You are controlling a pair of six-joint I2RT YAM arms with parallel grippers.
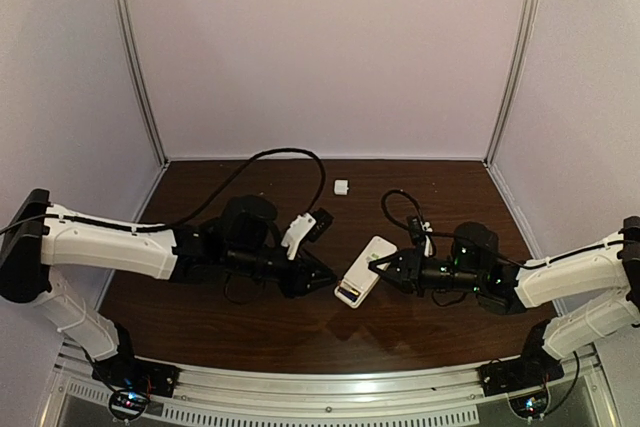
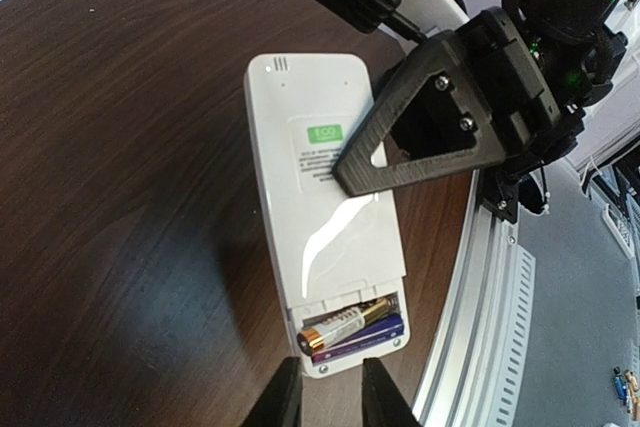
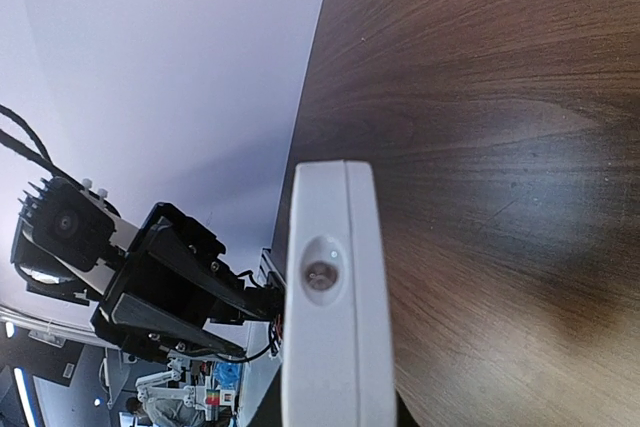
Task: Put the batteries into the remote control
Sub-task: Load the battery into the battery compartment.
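Note:
The white remote control (image 1: pixel 365 270) is held back up above the table, its battery bay open at the near-left end. In the left wrist view the remote control (image 2: pixel 320 197) holds two batteries: a gold-and-white one (image 2: pixel 345 324) lying tilted, copper end raised at the left, and a purple one (image 2: pixel 365 339) flat beside it. My left gripper (image 2: pixel 330 392) is slightly open and empty, fingertips just short of the bay end; it also shows in the top view (image 1: pixel 325 278). My right gripper (image 1: pixel 388 267) is shut on the remote's far end, whose end face (image 3: pixel 325 277) fills the right wrist view.
A small flat white squarish piece (image 1: pixel 341 187) lies at the back centre of the brown table (image 1: pixel 250 327). A metal rail (image 1: pixel 320 387) runs along the near edge. A black cable (image 1: pixel 290 157) loops behind the left arm.

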